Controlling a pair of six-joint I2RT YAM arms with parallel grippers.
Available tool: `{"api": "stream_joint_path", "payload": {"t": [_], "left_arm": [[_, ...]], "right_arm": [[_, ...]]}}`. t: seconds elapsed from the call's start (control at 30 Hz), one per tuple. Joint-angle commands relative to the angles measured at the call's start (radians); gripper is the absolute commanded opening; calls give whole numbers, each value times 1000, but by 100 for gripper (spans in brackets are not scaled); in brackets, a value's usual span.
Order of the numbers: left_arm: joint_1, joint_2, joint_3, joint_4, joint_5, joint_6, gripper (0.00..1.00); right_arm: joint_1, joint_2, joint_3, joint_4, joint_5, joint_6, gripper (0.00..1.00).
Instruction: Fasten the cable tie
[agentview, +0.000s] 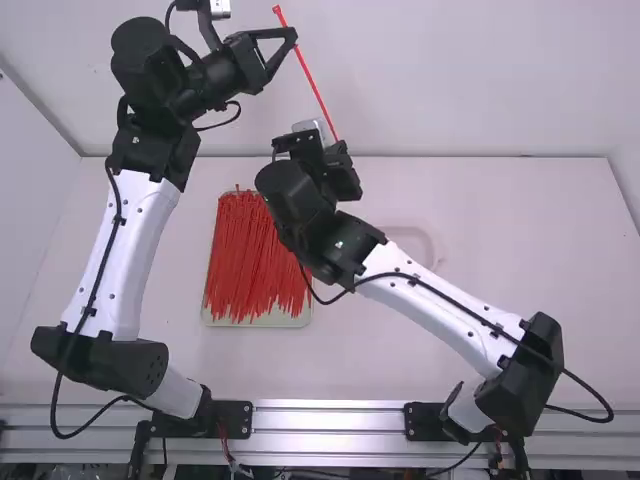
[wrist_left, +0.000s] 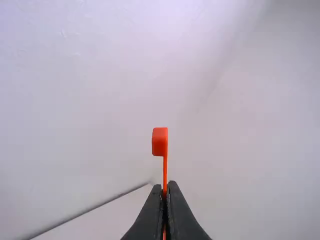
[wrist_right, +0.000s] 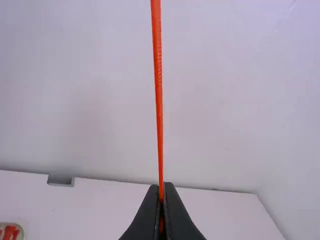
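We hold the cable tie (agentview: 312, 88) straight in the air, clear of the surface (agentview: 520, 230). The left claw (agentview: 290, 38) pinches it just below the head (the square end), and the right claw (agentview: 335, 143) pinches the tail. Next, we judge, the tail must bend round into the head.

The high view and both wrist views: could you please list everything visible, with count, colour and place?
Table: one, white, under both arms.
Tray: one, pale, left of the table's centre.
Loose cable ties: a pile, too many to count, red, on the tray.
Held cable tie: one, red, slanting in the air above the table's far edge.
Rail: one, silver, along the near edge.
Left tool: one, black, shut on the held cable tie just below its head.
Right tool: one, black, shut on its strap lower down.
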Motion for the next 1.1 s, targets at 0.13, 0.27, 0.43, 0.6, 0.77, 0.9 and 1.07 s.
{"api": "stream_joint_path", "payload": {"t": [0.13, 0.27, 0.43, 0.6, 0.77, 0.9, 1.07], "left_arm": [[8, 6, 27, 11, -6, -4, 2], [17, 6, 27, 27, -6, -8, 2], [16, 6, 27, 26, -28, -8, 8], [11, 6, 27, 27, -32, -26, 2], [13, 6, 27, 27, -41, -26, 2], [13, 6, 27, 26, -53, -14, 2], [24, 6, 27, -1, -77, 31, 2]], "right_arm": [[9, 1, 39, 2, -17, 6, 0], [10, 1, 39, 4, -16, 6, 0], [4, 1, 39, 4, -17, 6, 0], [2, 1, 39, 4, -17, 6, 0], [-5, 1, 39, 4, -19, 7, 0], [-5, 1, 39, 2, -21, 66, 23], [32, -26, 39, -26, -97, 96, 70]]}}
